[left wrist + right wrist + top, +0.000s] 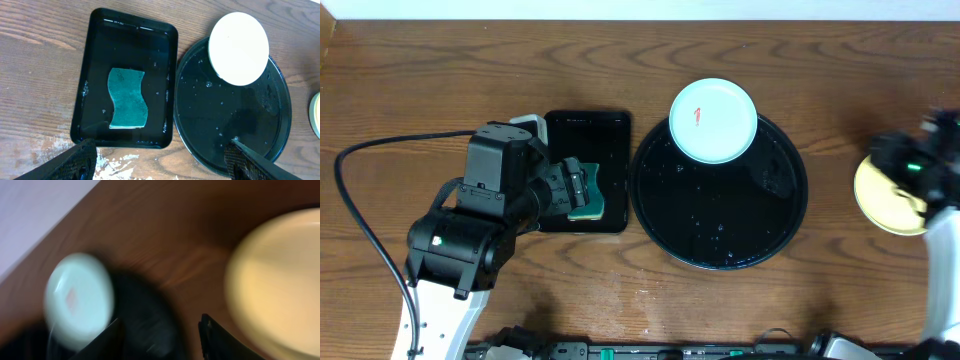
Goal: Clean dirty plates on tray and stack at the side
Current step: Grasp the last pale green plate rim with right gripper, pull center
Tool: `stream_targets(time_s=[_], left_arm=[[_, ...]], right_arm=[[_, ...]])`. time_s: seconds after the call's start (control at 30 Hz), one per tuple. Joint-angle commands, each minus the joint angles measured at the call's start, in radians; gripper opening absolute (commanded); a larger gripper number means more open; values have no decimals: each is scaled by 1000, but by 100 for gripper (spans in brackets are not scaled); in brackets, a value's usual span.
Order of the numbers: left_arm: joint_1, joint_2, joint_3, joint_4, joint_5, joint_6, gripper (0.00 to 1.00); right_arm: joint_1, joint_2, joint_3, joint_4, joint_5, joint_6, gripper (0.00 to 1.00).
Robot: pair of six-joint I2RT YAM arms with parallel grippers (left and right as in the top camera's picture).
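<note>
The right end effector (912, 165) hangs over the yellow plate (888, 198), which lies flat on the counter (440, 80) just to the right of the round tray (720, 225). Its fingers (112, 340) stand partly apart with nothing between them. In the right wrist view the yellow plate sits off to the right of the right finger, not in the gap.

The mint-white plate (713, 122) rests at the far edge of the round tray, overlapping its rim, well apart from both end effectors. The left end effector (160, 150) is spread wide and empty, over the near end of the rectangular tray (95, 75), where a green sponge (128, 98) lies.

The right wrist view is heavily blurred, so no detail on either plate is clear there. From overhead the arm covers part of the yellow plate, and I cannot tell whether another plate lies beneath it. The left wrist view shows only a sliver of it at the frame edge.

Both plates lie face up and, being round, have no long axis. The red smear (698, 115) on the mint-white plate is a short streak running away from the robot. The sponge's long axis follows the rectangular tray's long sides.
</note>
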Motion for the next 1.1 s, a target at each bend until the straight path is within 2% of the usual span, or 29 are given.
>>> stream_targets(time_s=[0.0,0.13,0.17,0.23,0.47,0.63,0.67,0.7,0.8,0.93,1.07], left_arm=[[6,-1,17,-2,2,10,82],[6,-1,17,-2,2,10,82],[6,-1,17,-2,2,10,82],[6,-1,17,-2,2,10,82],[6,-1,17,-2,2,10,82],[6,-1,17,-2,2,10,82],[6,-1,17,-2,2,10,82],[6,-1,17,-2,1,10,82],[6,-1,17,-2,2,10,82],[6,-1,17,-2,2,10,82],[6,-1,17,-2,2,10,82]], right_arm=[[200,11,6,-21,-14,-115,47],[445,95,6,37,302,-142,57],[497,137,6,80,409,-142,58],[539,199,6,148,494,-142,57],[547,470,6,474,510,-122,50],[547,598,6,612,425,-98,50],[548,612,6,621,425,-80,46],[547,626,6,624,437,-61,32],[546,632,6,616,478,-11,1],[549,575,6,557,482,17,1],[549,443,6,424,482,52,1]])
